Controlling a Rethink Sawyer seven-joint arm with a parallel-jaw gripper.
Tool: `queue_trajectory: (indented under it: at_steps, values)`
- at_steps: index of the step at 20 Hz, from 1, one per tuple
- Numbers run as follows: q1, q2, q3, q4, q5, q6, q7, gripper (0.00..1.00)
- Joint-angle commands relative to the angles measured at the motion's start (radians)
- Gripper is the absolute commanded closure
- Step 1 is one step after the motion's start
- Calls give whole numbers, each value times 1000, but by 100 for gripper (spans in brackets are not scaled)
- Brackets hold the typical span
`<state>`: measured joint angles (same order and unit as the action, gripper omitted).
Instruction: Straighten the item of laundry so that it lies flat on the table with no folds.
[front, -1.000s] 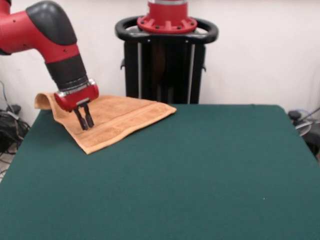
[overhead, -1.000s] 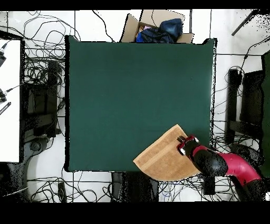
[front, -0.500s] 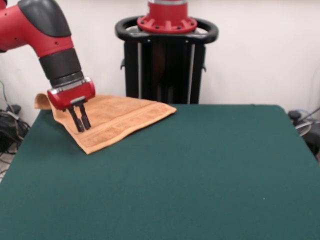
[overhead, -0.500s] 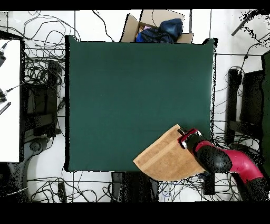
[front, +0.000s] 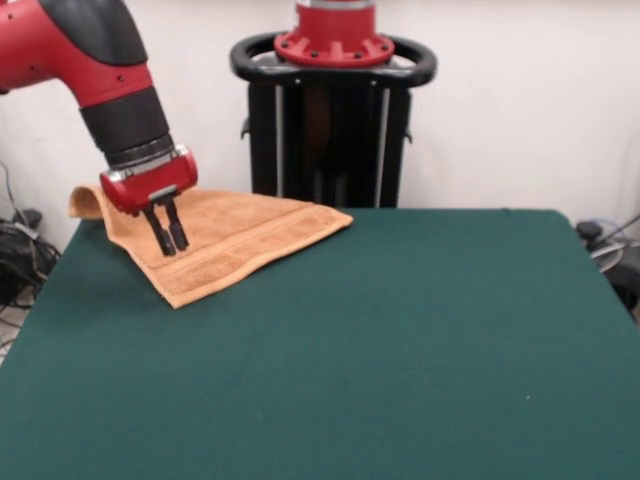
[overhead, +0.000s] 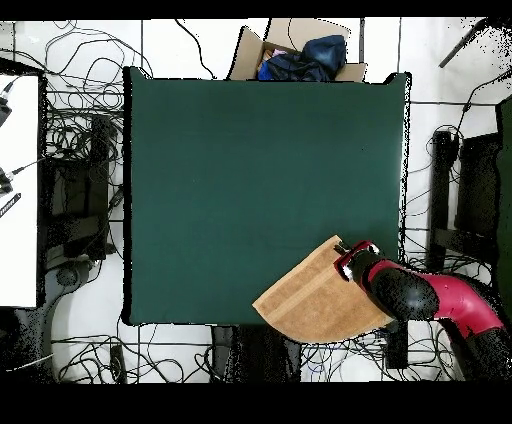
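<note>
The item of laundry (front: 235, 235), an orange-tan towel, lies at the far left corner of the green table (front: 400, 340). One end (front: 86, 200) droops over the table's edge. It looks folded double, with a woven band along its near edge. My gripper (front: 172, 246) hangs tilted just over the towel's left part, shut, with nothing between the fingers. In the overhead view the towel (overhead: 312, 300) sits at the table's (overhead: 260, 180) bottom right corner and partly overhangs the bottom edge. There the gripper (overhead: 345, 255) is at the towel's upper right corner.
A black pedestal frame (front: 333, 120) stands behind the table. An open cardboard box with dark blue cloth (overhead: 300, 55) sits beyond the table's top edge. Cables cover the floor all round. A white bench (overhead: 18, 190) is at the left.
The gripper has shifted a little left, then back right and slightly up over the towel. The towel has not moved.
</note>
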<state>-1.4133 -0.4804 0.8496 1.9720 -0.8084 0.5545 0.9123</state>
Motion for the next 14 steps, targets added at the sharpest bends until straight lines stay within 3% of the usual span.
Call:
queue_trajectory:
  at_steps: [1, 6, 14]
  values:
    - [66, -44, -93, 1, -18, 158, -49, 100]
    - [83, -56, -145, -14, -71, 229, -83, 100]
    - [70, 12, -187, -49, -146, 209, -123, 100]
